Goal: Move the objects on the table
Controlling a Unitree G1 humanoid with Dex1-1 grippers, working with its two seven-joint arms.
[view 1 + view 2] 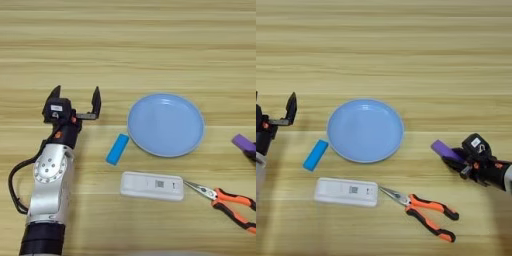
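Note:
A round light-blue plate [166, 124] lies empty in the middle of the wooden table [125, 50]. Left of it rests a bright-blue block [117, 149], tilted. A white remote-like device [151, 186] lies in front of the plate. My left gripper [76, 98] hovers left of the plate and behind the blue block, open, with nothing between its fingers. At the right, my right gripper [452, 157] is shut on the purple block [443, 149], which it holds right of the plate, near the table surface.
Orange-handled pliers [423, 208] lie front right, their tips close to the remote's right end. The left arm's body [50, 190] stretches along the front left with a black cable beside it.

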